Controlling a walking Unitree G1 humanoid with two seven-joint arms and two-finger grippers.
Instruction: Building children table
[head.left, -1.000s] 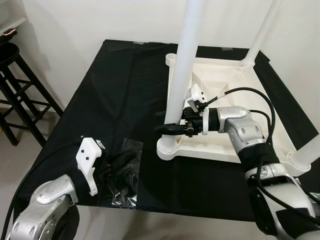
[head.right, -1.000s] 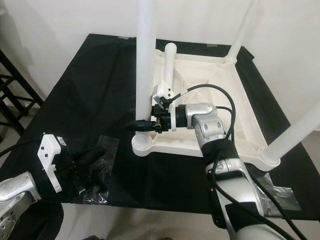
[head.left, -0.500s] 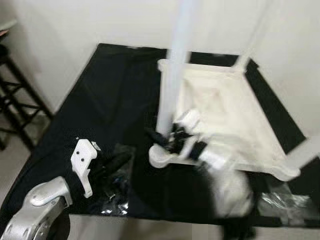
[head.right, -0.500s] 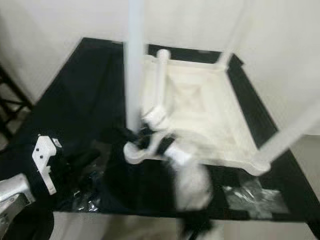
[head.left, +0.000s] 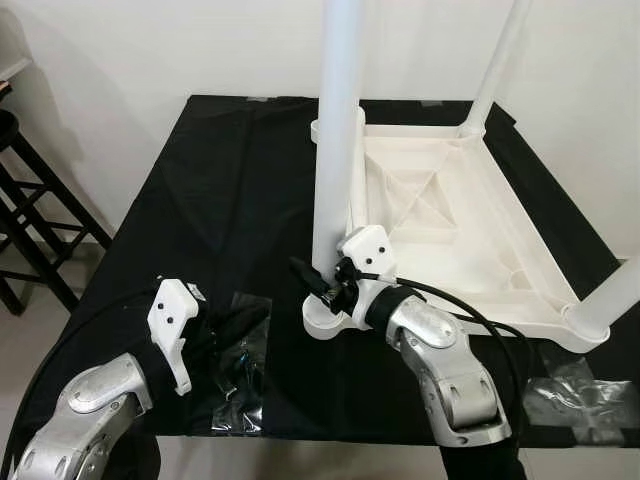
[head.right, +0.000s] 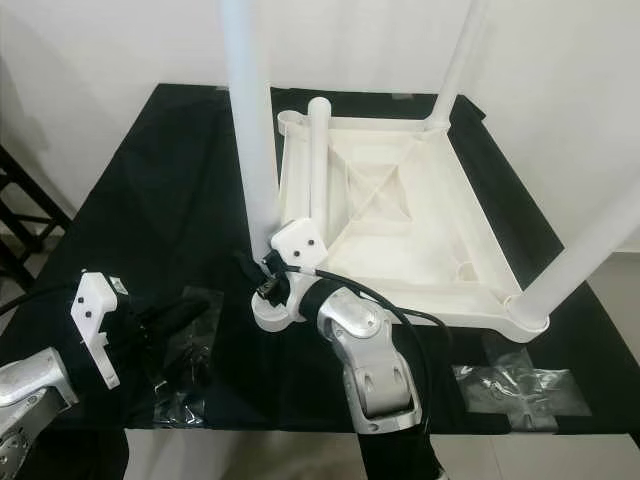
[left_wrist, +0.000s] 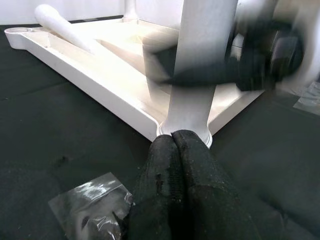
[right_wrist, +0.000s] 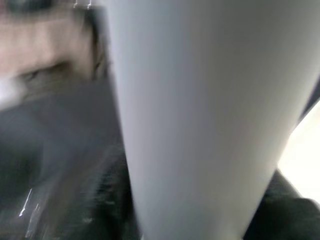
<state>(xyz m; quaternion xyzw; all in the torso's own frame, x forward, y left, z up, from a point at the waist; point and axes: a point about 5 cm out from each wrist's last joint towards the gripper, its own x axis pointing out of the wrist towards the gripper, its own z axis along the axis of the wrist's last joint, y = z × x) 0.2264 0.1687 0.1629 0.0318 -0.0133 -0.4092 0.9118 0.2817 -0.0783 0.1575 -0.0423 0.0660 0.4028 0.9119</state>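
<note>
While the upturned white children's tabletop (head.left: 470, 230) lies underside-up on the black-draped counter (head.left: 220, 190), the right end effector (head.left: 312, 278) is in at the foot of the near-left leg (head.left: 335, 150), right by the corner socket (head.left: 325, 318). Its black fingers reach around the leg's base, but whether they clamp it or merely flank it I cannot tell; the right wrist view gives just a blurred white column.

Over on the near left, the left end effector (left_wrist: 175, 165) has its two fingers pressed together, gripping nothing, resting over a clear hardware bag (head.left: 240, 375). A second bag (head.left: 580, 395) lies off the tabletop's near-right corner. Two more legs stand at the far-right (head.left: 497, 65) and near-right (head.left: 610, 300) corners, and one loose leg (head.right: 319, 165) lies inside the frame along the left side.

To seat this leg well, I'd say: keep it truly upright, press or twist along its axis rather than sideways, and watch the tabletop doesn't skid on the cloth. A black stool (head.left: 30, 230) stands off to the left.
</note>
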